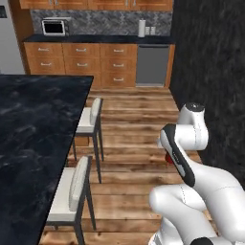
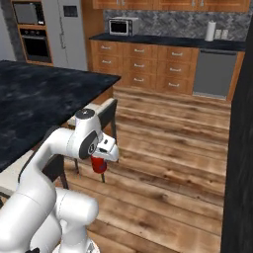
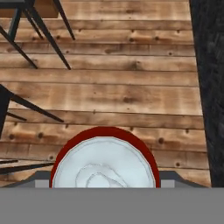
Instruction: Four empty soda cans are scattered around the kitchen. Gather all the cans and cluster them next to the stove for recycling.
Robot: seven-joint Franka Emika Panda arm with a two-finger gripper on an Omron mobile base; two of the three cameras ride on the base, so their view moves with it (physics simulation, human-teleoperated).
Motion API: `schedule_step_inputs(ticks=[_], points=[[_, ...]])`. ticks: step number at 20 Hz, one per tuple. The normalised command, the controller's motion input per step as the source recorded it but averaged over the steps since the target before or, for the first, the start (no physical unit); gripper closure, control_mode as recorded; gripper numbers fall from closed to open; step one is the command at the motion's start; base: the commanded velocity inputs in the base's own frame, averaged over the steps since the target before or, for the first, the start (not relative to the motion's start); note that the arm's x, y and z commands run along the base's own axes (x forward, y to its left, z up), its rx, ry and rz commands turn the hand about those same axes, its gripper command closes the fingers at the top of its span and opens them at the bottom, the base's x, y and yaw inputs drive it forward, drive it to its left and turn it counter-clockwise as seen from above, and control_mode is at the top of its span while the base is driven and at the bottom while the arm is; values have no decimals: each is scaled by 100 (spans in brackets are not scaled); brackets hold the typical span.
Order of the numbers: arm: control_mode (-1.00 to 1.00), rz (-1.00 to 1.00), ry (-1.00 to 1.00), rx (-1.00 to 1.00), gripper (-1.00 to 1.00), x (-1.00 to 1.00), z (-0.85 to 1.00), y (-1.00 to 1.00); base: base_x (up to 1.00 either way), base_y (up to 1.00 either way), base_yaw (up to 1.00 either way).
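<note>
Red soda can [image 3: 104, 158] above open floorboards [image 3: 122, 87]

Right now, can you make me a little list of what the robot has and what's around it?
holding: a red soda can with a silvery top
gripper: closed around the can, held above the floor
below: wooden floor
left side: dark island counter with two stools
far wall: wooden cabinets, a microwave, a paper towel roll
stove: can't tell where it is

Two stools [image 1: 79, 184] beside dark island counter [image 1: 28, 143]
</note>
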Motion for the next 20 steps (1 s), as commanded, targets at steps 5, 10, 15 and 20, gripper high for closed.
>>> schedule_step_inputs(ticks=[5, 10, 15, 20], points=[[100, 0, 0, 0, 100, 0, 0, 0, 74, 4, 0], [100, 0, 0, 0, 100, 0, 0, 0, 75, 1, 0], [100, 0, 0, 0, 100, 0, 0, 0, 75, 0, 0], [100, 0, 0, 0, 100, 0, 0, 0, 75, 0, 0]])
